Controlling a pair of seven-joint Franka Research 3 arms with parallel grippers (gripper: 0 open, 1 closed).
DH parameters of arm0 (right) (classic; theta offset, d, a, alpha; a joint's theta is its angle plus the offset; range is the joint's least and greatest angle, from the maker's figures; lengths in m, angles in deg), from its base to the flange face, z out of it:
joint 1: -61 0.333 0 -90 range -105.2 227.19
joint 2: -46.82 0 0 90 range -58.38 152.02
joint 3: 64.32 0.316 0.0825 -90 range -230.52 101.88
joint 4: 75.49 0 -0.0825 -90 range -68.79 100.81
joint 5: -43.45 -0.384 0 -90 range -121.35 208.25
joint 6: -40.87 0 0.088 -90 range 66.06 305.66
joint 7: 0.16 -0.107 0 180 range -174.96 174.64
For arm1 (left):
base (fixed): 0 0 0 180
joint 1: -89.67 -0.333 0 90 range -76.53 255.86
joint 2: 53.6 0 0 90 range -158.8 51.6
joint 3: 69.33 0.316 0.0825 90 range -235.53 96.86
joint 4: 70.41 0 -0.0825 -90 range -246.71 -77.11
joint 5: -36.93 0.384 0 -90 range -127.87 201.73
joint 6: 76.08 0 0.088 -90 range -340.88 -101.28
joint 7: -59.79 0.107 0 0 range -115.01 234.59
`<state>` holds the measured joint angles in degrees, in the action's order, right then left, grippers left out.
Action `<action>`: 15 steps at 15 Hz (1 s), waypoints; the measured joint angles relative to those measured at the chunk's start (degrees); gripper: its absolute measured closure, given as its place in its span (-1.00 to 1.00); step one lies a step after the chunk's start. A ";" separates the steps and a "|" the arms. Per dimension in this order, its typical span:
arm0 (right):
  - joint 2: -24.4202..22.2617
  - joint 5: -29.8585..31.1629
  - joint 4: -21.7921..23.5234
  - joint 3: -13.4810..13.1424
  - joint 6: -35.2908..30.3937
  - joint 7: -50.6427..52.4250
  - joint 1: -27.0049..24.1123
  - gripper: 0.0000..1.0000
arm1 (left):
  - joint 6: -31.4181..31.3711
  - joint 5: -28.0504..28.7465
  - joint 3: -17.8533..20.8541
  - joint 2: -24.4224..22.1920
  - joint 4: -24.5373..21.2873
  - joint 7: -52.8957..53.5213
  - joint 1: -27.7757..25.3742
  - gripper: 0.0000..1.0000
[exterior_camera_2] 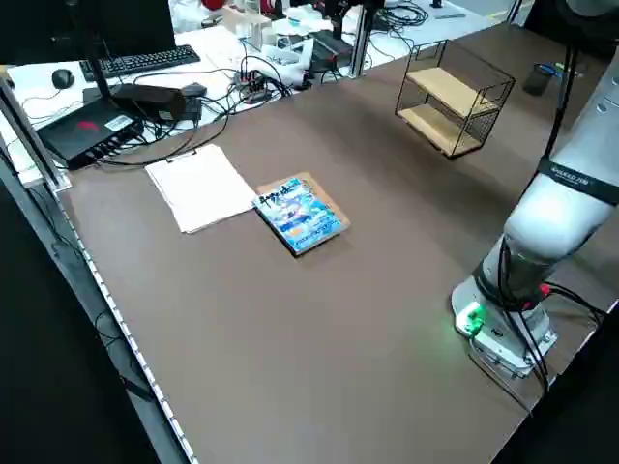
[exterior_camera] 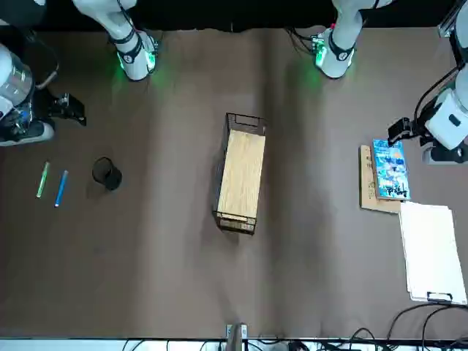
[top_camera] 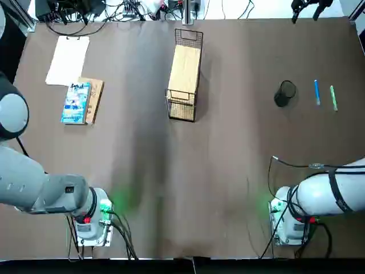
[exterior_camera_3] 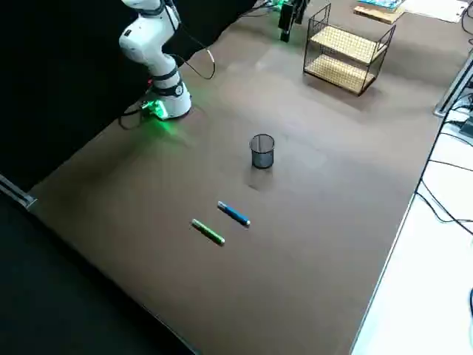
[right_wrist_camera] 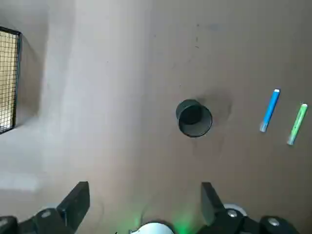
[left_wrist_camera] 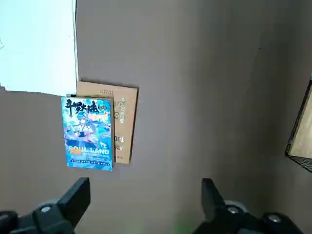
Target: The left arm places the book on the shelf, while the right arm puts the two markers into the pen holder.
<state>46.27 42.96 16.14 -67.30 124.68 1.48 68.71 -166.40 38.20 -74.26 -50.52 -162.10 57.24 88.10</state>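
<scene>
The book (top_camera: 76,103), light blue and white, lies at the table's left on top of a tan book (top_camera: 94,98). The shelf (top_camera: 185,73), black wire with a wooden top, stands at the middle back. At the right, the black pen holder (top_camera: 284,93) stands upright, with the blue marker (top_camera: 316,92) and the green marker (top_camera: 333,97) lying side by side to its right. My left gripper (left_wrist_camera: 145,200) hangs open high above the table, on my side of the book (left_wrist_camera: 88,132). My right gripper (right_wrist_camera: 145,202) is open too, high over the pen holder (right_wrist_camera: 194,118), and holds nothing.
A white paper sheet (top_camera: 68,60) lies behind the books at the back left. Cables, a keyboard (exterior_camera_2: 135,63) and other gear crowd the desk past the far edge. Both green-lit arm bases (top_camera: 94,220) stand at the near edge.
</scene>
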 joint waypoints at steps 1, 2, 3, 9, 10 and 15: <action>-0.44 0.01 0.54 -0.22 0.09 0.00 -0.14 -1.00 | 0.00 0.02 0.00 0.00 0.00 0.03 -0.01 -1.00; -0.81 0.01 1.08 -0.36 0.25 0.00 -0.25 -1.00 | 0.00 0.05 0.00 0.00 0.00 0.09 -0.01 -1.00; -1.03 0.02 1.53 -0.46 0.40 0.00 -0.34 -0.99 | 0.00 0.05 0.01 0.00 0.00 0.09 -0.01 -1.00; -1.64 0.45 3.33 -0.66 2.59 0.04 -5.03 -0.82 | 4.88 -2.14 0.35 2.36 -1.47 0.89 -8.08 -1.00; -1.64 0.64 3.89 -0.72 3.48 0.59 -7.24 -0.79 | 4.99 -4.08 0.39 4.14 -1.80 1.31 -11.51 -1.00; -0.41 4.09 17.16 -1.28 23.27 7.18 -19.36 -0.81 | 3.80 -24.60 0.54 17.65 -1.87 12.33 -30.41 -1.00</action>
<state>45.86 47.04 33.30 -68.58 147.95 8.66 49.35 -162.60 13.60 -73.72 -32.87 -163.97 69.57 57.69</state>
